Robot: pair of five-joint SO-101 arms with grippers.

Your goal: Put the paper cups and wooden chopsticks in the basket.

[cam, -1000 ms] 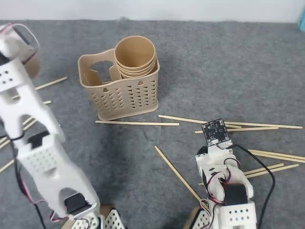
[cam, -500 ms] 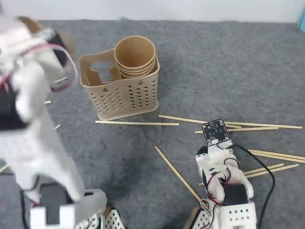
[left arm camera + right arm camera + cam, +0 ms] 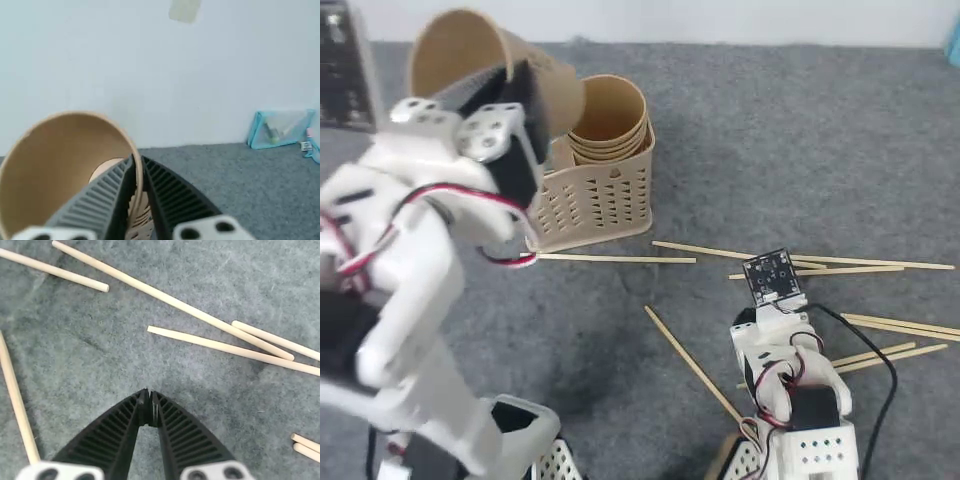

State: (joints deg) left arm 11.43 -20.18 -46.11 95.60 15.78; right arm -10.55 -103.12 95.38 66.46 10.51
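Now we pinch a paper cup by its rim in our left gripper, up over the basket with stacked cups inside; our right gripper is closed, holding nothing, near loose chopsticks

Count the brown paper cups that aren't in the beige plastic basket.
1. The brown paper cup is pinched by its wall in the left gripper, raised and tilted by the beige plastic basket. The left arm may hide others.

Grey carpet, white wall behind it, clear blue pouch lying against the wall
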